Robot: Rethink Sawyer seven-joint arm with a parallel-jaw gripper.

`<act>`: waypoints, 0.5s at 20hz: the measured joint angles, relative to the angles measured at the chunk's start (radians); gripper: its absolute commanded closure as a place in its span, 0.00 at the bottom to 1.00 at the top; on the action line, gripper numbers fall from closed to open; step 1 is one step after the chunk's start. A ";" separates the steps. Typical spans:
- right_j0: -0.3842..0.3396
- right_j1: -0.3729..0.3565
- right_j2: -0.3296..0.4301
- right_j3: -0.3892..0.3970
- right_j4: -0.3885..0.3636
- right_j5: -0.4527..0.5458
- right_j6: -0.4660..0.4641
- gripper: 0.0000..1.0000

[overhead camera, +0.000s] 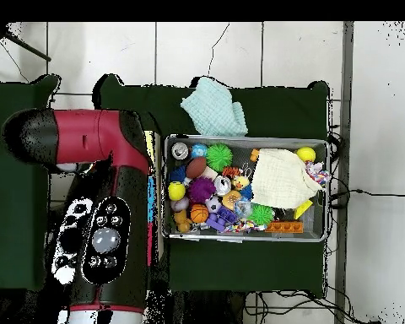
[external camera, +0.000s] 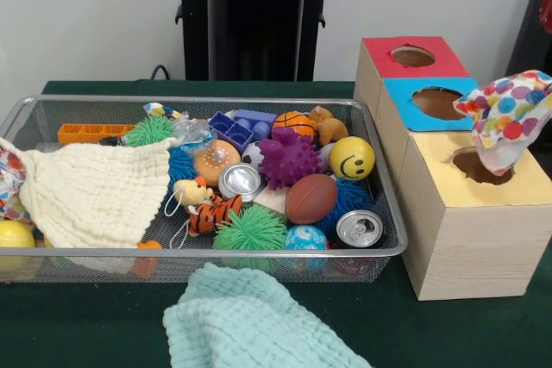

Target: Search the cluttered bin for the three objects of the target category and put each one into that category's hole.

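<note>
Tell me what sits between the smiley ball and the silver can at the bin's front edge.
In the front view, a blue spiky ball lies between the yellow smiley ball and the can.

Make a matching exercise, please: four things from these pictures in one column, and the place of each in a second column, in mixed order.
Things:
1. yellow smiley ball
2. polka-dot cloth
3. mint green cloth
4. cream cloth

Places:
A. on the table, in front of the wire bin
B. draped over the bin's left side
C. hanging over the yellow box's hole
D. inside the bin, near its right wall

Pairs: 1-D, 2-C, 3-A, 4-B
</note>
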State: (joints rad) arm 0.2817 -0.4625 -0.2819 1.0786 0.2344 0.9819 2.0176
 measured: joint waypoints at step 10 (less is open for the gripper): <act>-0.009 0.069 0.013 -0.013 0.000 -0.048 0.000 1.00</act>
State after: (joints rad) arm 0.2731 -0.3936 -0.2689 1.0660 0.2339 0.9336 2.0176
